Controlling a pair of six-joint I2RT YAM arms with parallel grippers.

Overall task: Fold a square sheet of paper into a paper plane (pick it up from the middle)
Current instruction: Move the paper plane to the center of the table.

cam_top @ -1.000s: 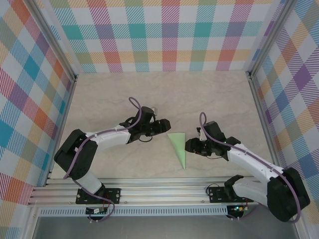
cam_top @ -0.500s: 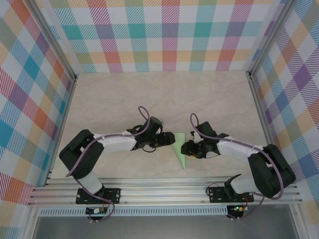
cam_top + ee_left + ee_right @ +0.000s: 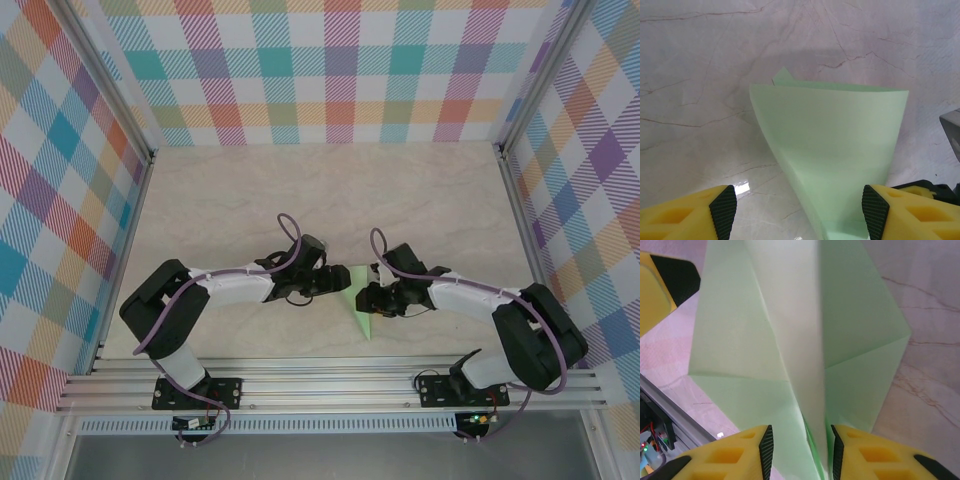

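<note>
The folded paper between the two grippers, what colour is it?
The paper is plain pale green, unmarked. The right wrist view shows it best.

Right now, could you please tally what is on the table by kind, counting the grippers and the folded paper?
Paper plane, pale green: 1
Grippers, yellow fingers with black pads: 2, the left gripper and the right gripper
Total: 3

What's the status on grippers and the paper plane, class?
Left gripper open, straddling the paper plane. Right gripper part open around its centre fold. Nothing in the way on the table.
</note>
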